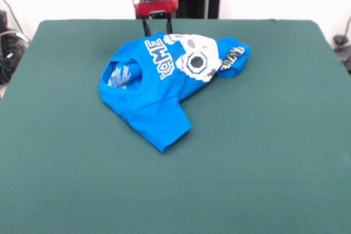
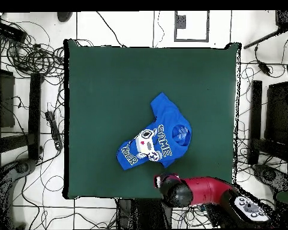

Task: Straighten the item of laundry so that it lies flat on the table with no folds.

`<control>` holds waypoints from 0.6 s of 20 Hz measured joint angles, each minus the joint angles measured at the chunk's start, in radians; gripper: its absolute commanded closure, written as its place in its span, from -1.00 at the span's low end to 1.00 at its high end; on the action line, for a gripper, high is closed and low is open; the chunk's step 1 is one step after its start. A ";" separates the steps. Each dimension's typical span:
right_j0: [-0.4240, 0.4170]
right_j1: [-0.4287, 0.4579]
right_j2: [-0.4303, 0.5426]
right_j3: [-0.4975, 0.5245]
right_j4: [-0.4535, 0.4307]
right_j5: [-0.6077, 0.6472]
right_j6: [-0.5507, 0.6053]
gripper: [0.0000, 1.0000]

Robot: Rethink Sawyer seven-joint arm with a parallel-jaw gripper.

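Worktop (image 1: 263, 163): dark green cloth surface, filling most of the front view; in the overhead view it takes the centre of the frame. Largely bare.

Arm (image 2: 209, 190): red and black, entering at the lower right of the overhead view; in the front view only its lower section shows at top centre, above the worktop's far edge.

Item of laundry (image 1: 159, 89): bright blue short-sleeved T-shirt, white pixel print and block letters. Position: upper centre of the front view; just right of centre and below the middle in the overhead view. Condition: bunched. The printed part is folded over and humped at the top of the heap, one end is rolled into a lump at the right, and one plain blue sleeve or corner spreads flat toward the lower centre of the front view.

End effector (image 1: 157, 26): two thin dark fingers (image 1: 145, 27), set apart, nothing between them. Position: top centre of the front view, just above the shirt's upper edge; whether the tips touch the cloth is unclear.

Progress, as judged: early. No part of the straightening appears complete; folds and the rolled end all remain to be opened.
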 measured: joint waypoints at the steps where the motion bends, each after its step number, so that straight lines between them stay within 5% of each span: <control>1: 0.000 0.004 0.000 -0.002 0.000 0.000 0.000 -1.00; 12: 0.007 0.013 -0.003 -0.010 0.000 0.001 0.000 -1.00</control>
